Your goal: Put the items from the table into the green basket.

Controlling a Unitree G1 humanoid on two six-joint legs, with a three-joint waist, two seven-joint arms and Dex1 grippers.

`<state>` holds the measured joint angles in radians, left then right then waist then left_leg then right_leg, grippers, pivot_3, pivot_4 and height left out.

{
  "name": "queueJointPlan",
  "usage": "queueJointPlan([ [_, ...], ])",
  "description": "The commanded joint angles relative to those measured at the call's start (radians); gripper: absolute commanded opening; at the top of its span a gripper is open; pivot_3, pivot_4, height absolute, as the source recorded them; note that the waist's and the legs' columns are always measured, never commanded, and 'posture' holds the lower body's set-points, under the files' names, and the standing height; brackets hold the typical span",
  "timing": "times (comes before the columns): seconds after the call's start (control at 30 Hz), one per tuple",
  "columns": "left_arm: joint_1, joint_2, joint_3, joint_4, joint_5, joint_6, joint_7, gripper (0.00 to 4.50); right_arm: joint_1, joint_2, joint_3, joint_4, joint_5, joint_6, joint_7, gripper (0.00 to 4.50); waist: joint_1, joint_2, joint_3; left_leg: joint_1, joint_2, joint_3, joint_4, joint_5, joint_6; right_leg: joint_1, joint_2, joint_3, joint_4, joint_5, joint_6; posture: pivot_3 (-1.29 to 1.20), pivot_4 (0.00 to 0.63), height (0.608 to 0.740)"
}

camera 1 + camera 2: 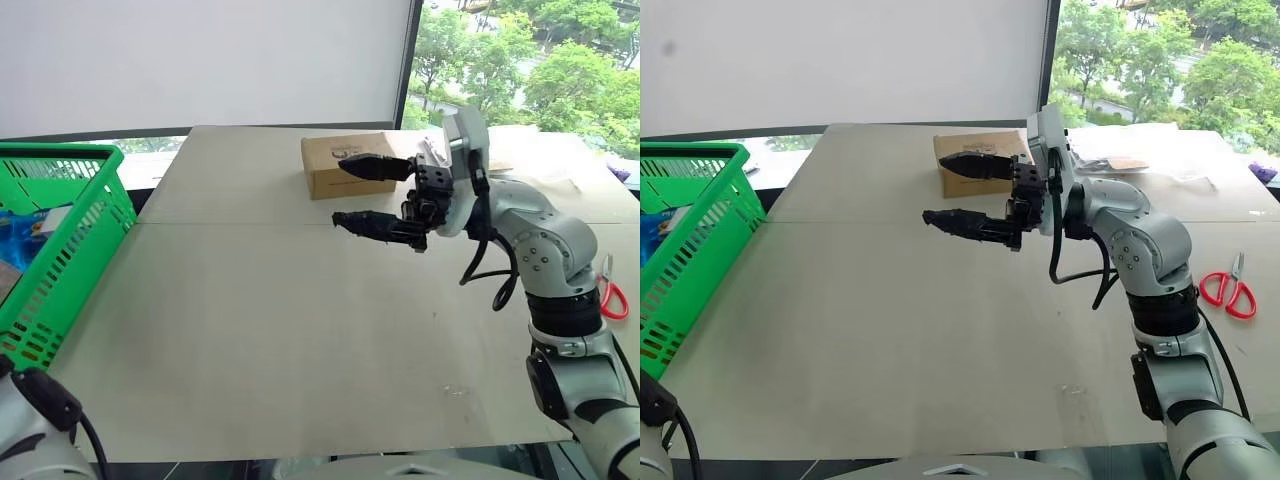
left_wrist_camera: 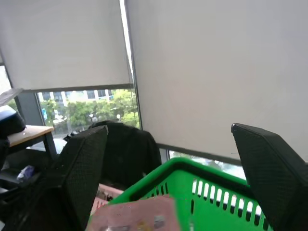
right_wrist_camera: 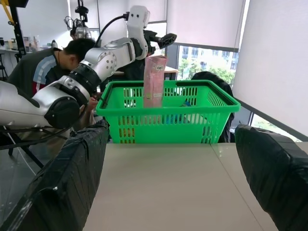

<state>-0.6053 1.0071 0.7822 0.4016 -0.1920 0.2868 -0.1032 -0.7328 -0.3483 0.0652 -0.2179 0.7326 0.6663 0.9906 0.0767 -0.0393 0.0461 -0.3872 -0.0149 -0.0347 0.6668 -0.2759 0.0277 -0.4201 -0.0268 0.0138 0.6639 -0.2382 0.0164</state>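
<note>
Left gripper (image 3: 161, 41) spread wide above the green basket (image 3: 168, 115), pink carton (image 3: 154, 81) upright beneath it. Right gripper (image 1: 375, 195) gapes wide over the table (image 1: 300, 350), near the cardboard box (image 1: 325, 165).

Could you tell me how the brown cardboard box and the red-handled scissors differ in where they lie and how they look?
The brown cardboard box is a squat block lying far back on the table, behind the open right gripper; the red-handled scissors lie flat near the table's right edge, beside the right arm. The box is plain brown, the scissors have bright red loops and metal blades. Both rest on the table, not yet in the green basket.
</note>
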Motion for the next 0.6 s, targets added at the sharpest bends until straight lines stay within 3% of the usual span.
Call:
queueJointPlan([
  [0.03,-0.069,0.003,0.0,-0.043,-0.05,-0.108,-0.009,4.46,-0.022,-0.001,-0.012,-0.013,0.002,-0.017,-0.009,4.5,0.0,0.0,0.0,0.0,0.0,0.0,0.0,0.0,0.0,0.0,0.0,0.0,0.0,0.0,0.0,0.17,0.0,0.74],
  [0.13,-0.149,-0.043,-0.016,-0.078,-0.152,-0.154,-0.082,4.46,-0.008,-0.014,-0.017,-0.019,-0.001,-0.015,-0.009,4.5,0.002,-0.001,-0.001,0.0,0.0,0.0,0.0,0.0,0.0,0.0,0.0,0.0,0.0,0.0,0.0,0.17,0.0,0.74],
  [0.23,-0.136,-0.096,-0.077,-0.158,-0.24,-0.106,-0.202,4.46,0.01,-0.029,-0.023,-0.02,-0.01,-0.019,-0.014,4.5,0.003,-0.001,-0.003,0.0,0.0,0.0,0.001,0.0,0.0,0.0,0.0,0.0,0.0,0.0,0.0,0.17,0.0,0.74],
  [0.4,0.104,-0.259,-0.249,-0.444,-0.414,0.069,-0.4,4.46,0.09,-0.036,-0.038,0.041,-0.087,-0.1,-0.057,4.5,0.002,0.007,-0.01,0.002,-0.002,0.001,0.0,0.0,0.001,0.003,-0.002,0.0,0.0,0.0,0.0,0.17,0.0,0.74],
  [0.53,0.335,-0.398,-0.476,-0.686,-0.372,0.12,-0.393,4.46,0.233,-0.083,-0.047,0.101,-0.188,-0.214,-0.062,4.5,-0.007,0.007,-0.01,0.004,-0.001,0.002,0.0,0.0,0.001,0.005,-0.001,0.001,0.0,0.0,0.0,0.15,0.0,0.74],
  [0.6,0.396,-0.444,-0.529,-0.752,-0.356,0.128,-0.371,4.46,0.281,-0.103,-0.05,0.11,-0.209,-0.241,-0.059,4.5,-0.008,0.008,-0.01,0.004,-0.001,0.002,0.0,0.0,0.002,0.005,-0.001,0.002,-0.001,0.0,0.0,0.14,0.0,0.74],
])
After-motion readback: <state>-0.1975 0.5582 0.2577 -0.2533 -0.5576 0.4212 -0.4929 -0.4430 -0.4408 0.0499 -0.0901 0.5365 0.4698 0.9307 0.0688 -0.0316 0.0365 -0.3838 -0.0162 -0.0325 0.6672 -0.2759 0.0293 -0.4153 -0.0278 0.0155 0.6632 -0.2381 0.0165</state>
